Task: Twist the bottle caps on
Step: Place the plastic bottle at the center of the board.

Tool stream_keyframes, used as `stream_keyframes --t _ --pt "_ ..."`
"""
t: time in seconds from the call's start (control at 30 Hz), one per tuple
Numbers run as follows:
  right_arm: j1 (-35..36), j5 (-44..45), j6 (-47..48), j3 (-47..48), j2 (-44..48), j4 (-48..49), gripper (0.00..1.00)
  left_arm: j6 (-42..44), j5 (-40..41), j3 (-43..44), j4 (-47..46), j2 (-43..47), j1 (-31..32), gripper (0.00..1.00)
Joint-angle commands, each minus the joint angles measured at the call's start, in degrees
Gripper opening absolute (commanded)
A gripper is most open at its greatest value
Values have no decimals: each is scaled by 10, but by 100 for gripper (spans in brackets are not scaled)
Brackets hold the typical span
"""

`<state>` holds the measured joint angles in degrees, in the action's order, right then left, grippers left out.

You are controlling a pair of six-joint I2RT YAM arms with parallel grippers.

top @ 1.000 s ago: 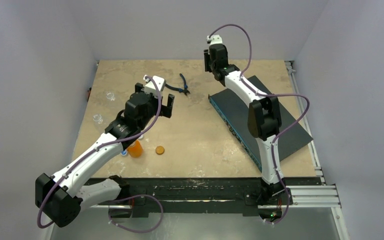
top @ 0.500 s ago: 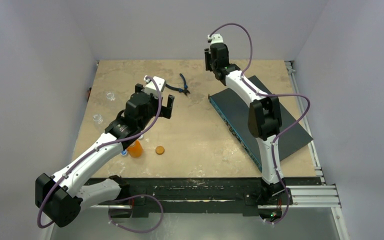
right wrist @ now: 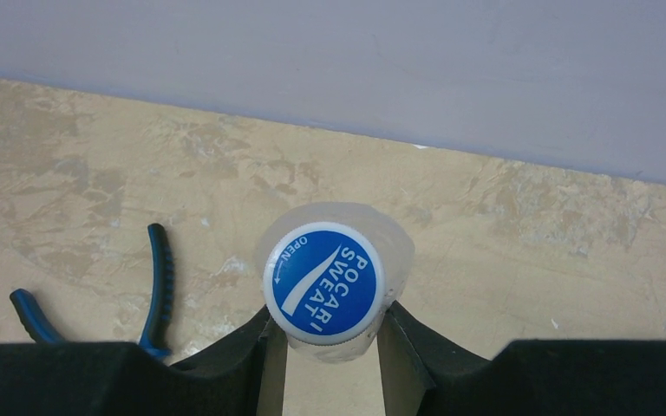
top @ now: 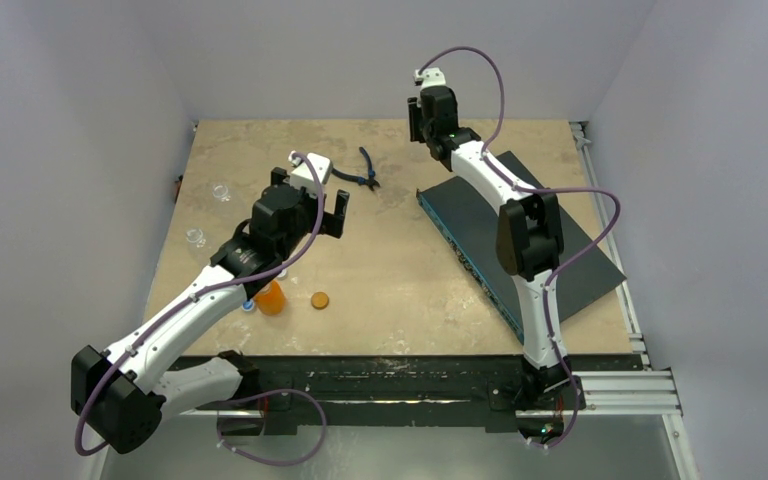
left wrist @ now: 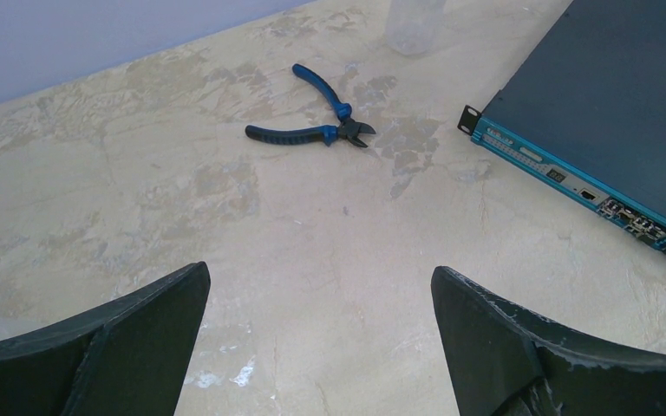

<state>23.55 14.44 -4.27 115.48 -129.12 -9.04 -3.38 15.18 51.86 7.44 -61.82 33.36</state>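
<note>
In the right wrist view a blue and white bottle cap [right wrist: 323, 282] sits on the neck of a clear bottle [right wrist: 399, 244]. My right gripper [right wrist: 328, 326] is shut on that cap, one finger on each side. From above, this gripper [top: 422, 125] hangs at the far middle of the table and hides the bottle. A squat orange bottle [top: 271, 297] stands near the front left, with a flat orange-brown cap [top: 319, 299] to its right and a blue cap [top: 248, 306] to its left. My left gripper [top: 310, 200] hovers open over bare table [left wrist: 321, 347], holding nothing.
Blue-handled pliers [top: 365, 172] lie at the far middle [left wrist: 321, 121]. A dark teal box [top: 560, 250] covers the right side of the table. Two clear bottles [top: 221, 191] [top: 196, 238] stand near the left edge. The capped bottle shows at the top of the left wrist view [left wrist: 414, 22].
</note>
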Motion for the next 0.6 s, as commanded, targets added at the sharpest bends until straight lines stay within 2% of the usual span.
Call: stream_keyframes --t 0.0,0.23,0.57 --pt "-3 -7 0 1 5 16 38 6 -7 1 -7 -2 -6 100" --pt "-4 -12 -3 -2 0 14 39 7 -9 1 -6 -1 -5 100" --pt "-4 -17 -6 -8 -5 15 47 8 -9 3 -3 -3 -6 100"
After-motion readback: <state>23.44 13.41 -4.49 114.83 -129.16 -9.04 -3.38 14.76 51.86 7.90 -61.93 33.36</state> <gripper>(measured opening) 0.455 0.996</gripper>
